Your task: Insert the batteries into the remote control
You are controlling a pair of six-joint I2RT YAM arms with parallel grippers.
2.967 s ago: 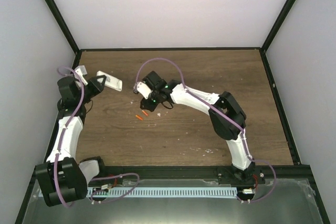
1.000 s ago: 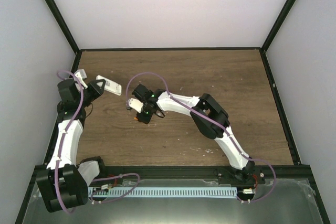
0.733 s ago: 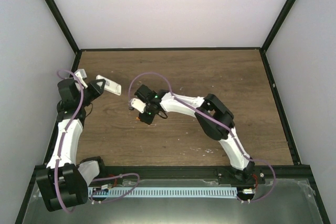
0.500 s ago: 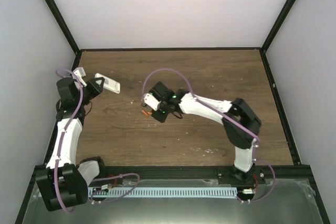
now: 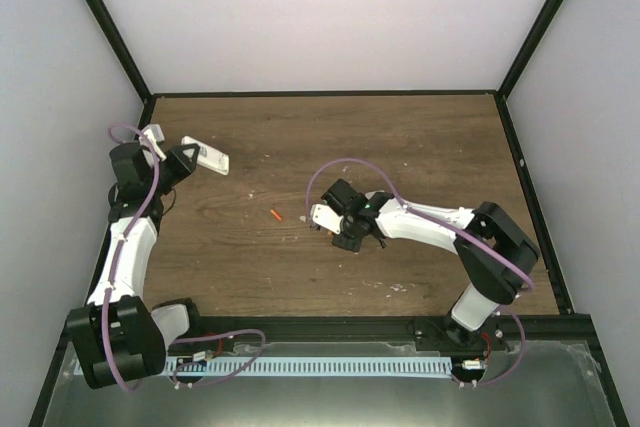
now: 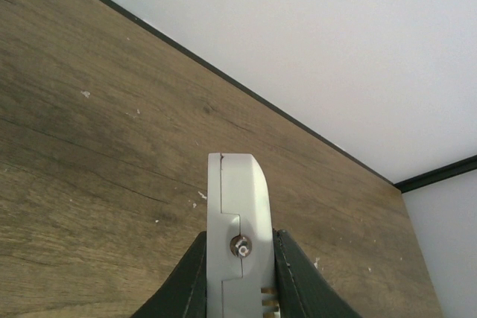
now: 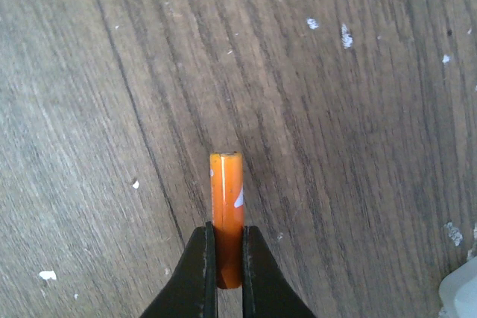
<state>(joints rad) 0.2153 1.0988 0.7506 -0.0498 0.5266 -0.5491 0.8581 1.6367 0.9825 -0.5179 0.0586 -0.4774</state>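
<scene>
My left gripper is shut on the white remote control and holds it above the table at the far left. In the left wrist view the remote stands edge-on between the fingers, one end facing the camera. My right gripper is near the table's middle, shut on an orange battery and holding it just above the wood. In the right wrist view the gripper grips its lower half. A second orange battery lies on the table, left of the right gripper.
White crumbs dot the wooden table. A small white piece sits on the left arm's wrist at the table's left edge. A white corner shows at the lower right of the right wrist view. Black frame rails border the table.
My right gripper picked up one battery and carried it right, toward the table's middle. The other battery stays where it lay. My left gripper still holds the remote, hardly moved.
</scene>
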